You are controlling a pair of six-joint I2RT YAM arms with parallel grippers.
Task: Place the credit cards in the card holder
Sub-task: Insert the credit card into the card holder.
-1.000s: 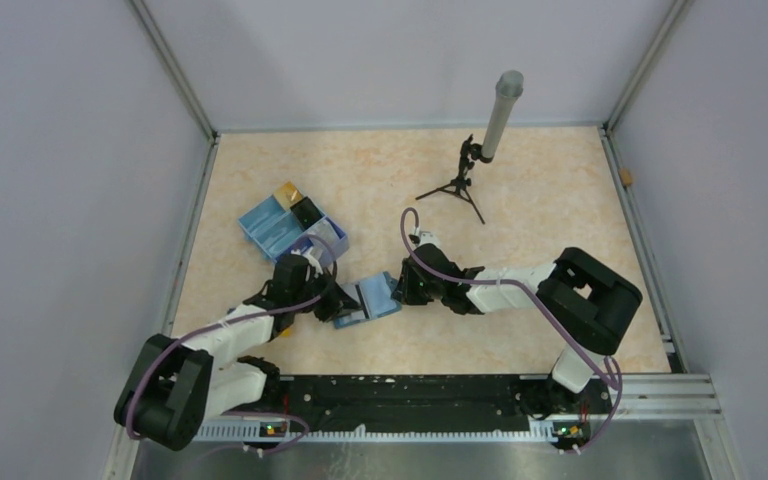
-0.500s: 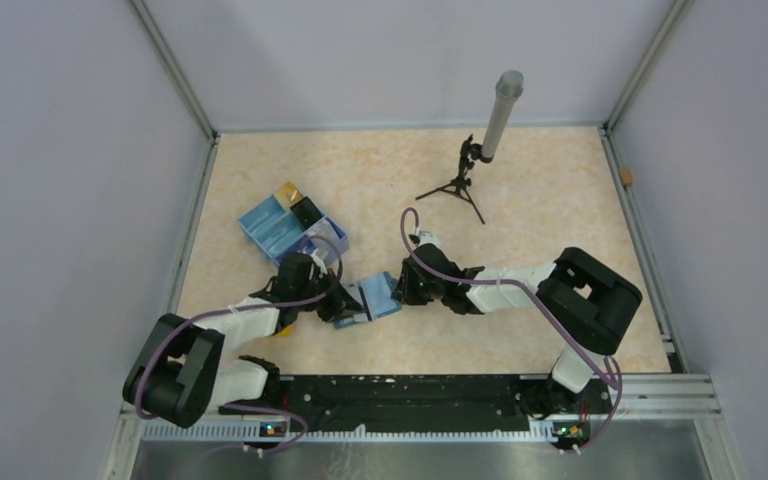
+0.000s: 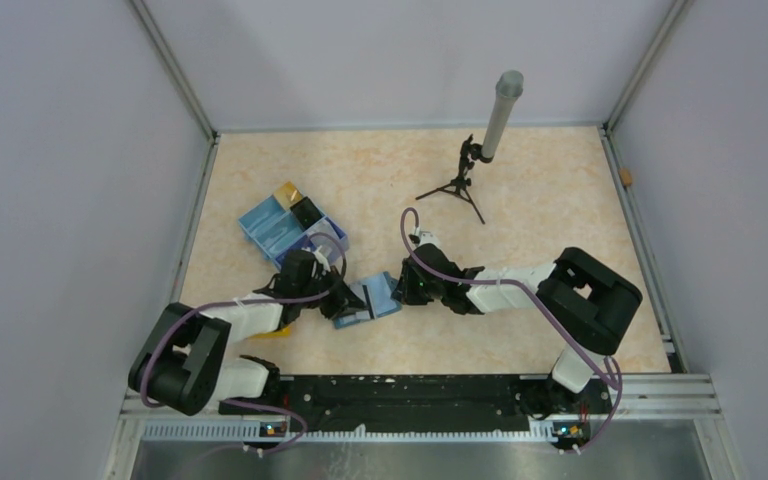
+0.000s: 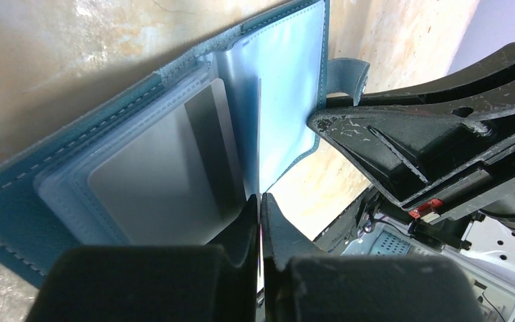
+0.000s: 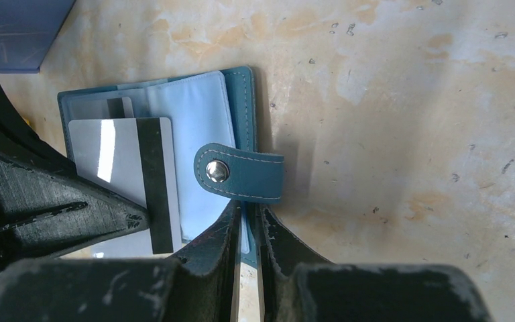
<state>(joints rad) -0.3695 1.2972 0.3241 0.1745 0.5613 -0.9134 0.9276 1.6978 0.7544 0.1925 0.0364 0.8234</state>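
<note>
Card holder is found open on the counter, just left of and below centre in the overhead view. Its clear sleeves face up and the clasp tab is folded over the right-hand cover. The right gripper is narrowed onto the lower edge of that cover, with a sliver of teal seen between its fingers, so the holder is judged pinned. The left gripper is closed on a pale silvery credit card with a black stripe. In the right wrist view the card is held over the left-hand leaf, at left of centre; in the left wrist view it is seen edge-on, near the spine. Whether its leading edge has entered a sleeve mouth cannot be told. A grey rectangle under the plastic of the left leaf may be a seated card; this is not certain. The step is judged to be insertion. The leading edge should be squared to a sleeve opening and slid in at a shallow angle, since a steep one would likely buckle the soft plastic or shove the holder. The cover should be held down until the card is seated. Release is advised only once most of the card is inside.
</note>
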